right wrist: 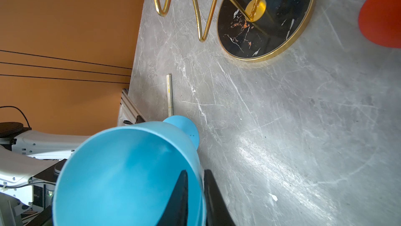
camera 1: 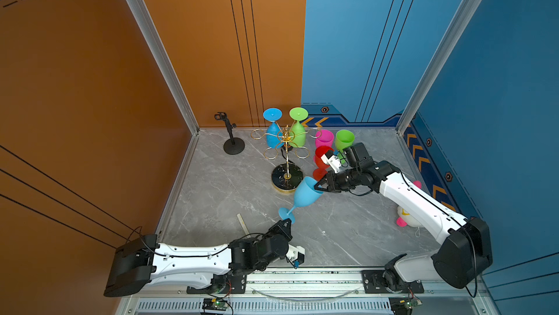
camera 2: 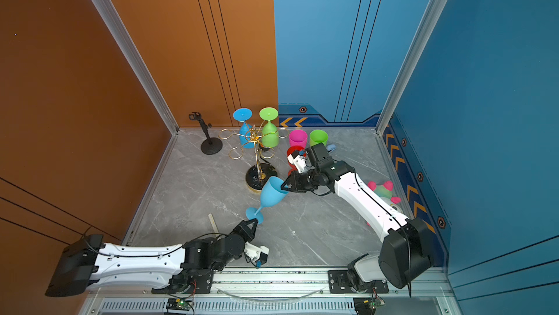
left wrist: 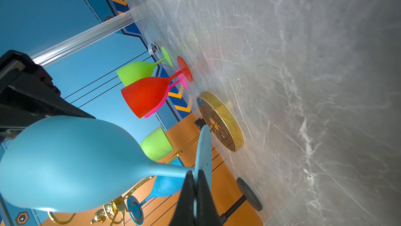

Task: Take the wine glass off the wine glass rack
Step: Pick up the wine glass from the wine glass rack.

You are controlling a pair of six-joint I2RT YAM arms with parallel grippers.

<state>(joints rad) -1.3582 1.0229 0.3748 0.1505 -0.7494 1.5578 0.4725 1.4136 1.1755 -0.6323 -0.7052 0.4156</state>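
**A:** The left fingers (left wrist: 186, 201), how do they stand?

**B:** Closed on the round foot of the light-blue matte wine glass (camera 1: 305, 194). The left wrist view shows the thin disc pinched edge-on between the two black tips.

**A:** And the right fingers (right wrist: 179, 201)?

**B:** They straddle the rim of the bowl, one tip inside and one outside, with only the thin wall between them. Whether they press on it, I cannot tell.

**A:** Where is the glass itself?

**B:** Off the rack. It slants between the two arms, foot toward the left arm and mouth toward the right. It is just in front of the round black marbled base of the thin gold wire wine glass rack (camera 1: 282, 178). In both top views the bowl overlaps the base's gold rim; I cannot tell whether they touch.

**A:** What hangs on the rack?

**B:** Two glasses, upside down on the rear rings: the hanging blue glass (camera 1: 273, 135) and the hanging green glass (camera 1: 298, 136), side by side.

**A:** And on the grey marbled counter (camera 1: 227, 195)?

**B:** A pink glass (camera 1: 324, 139), an upright green glass (camera 1: 344, 139) and a red glass (camera 1: 320, 151) stand close together on the right arm's side of the rack. The right wrist's camera hides part of the red one. A short all-black stand (camera 1: 233, 144) sits on the other side, near the back corner.
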